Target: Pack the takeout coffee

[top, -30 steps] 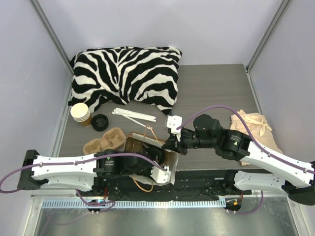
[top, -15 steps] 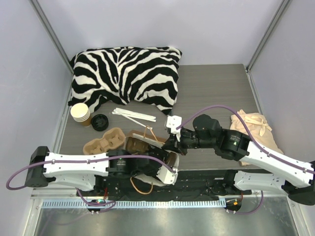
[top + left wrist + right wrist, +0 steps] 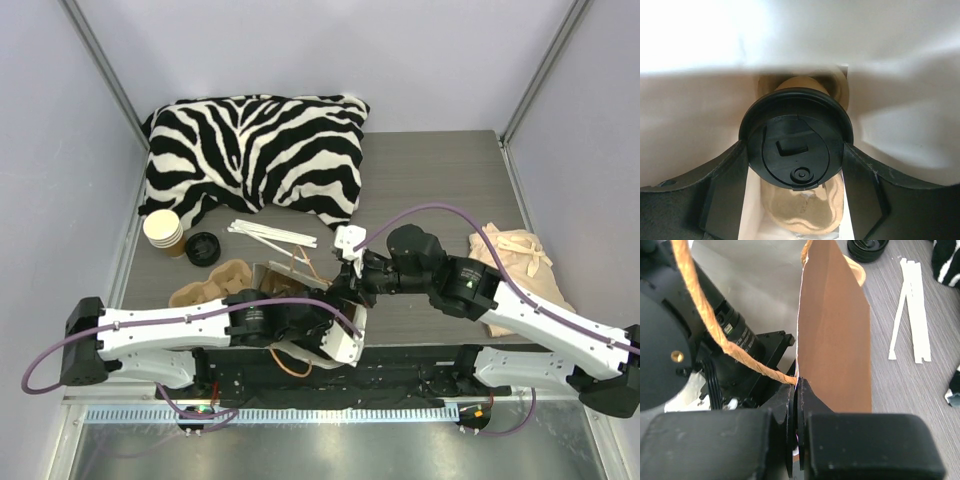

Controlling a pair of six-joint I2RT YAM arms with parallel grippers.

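We're clamping our left claw (image 3: 793, 186) around the takeout coffee (image 3: 796, 140), lid facing us, inside the paper bag (image 3: 835, 340) at the tabletop's (image 3: 430, 170) near edge, while our right claw (image 3: 796, 440) is pinching the bag's rim shut-tight.

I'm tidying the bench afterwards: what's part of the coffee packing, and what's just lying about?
In use: takeout coffee, paper bag, left gripper, right gripper.
Lying about: zebra pillow, cup stack, loose black lid, white sticks, beige cloth.
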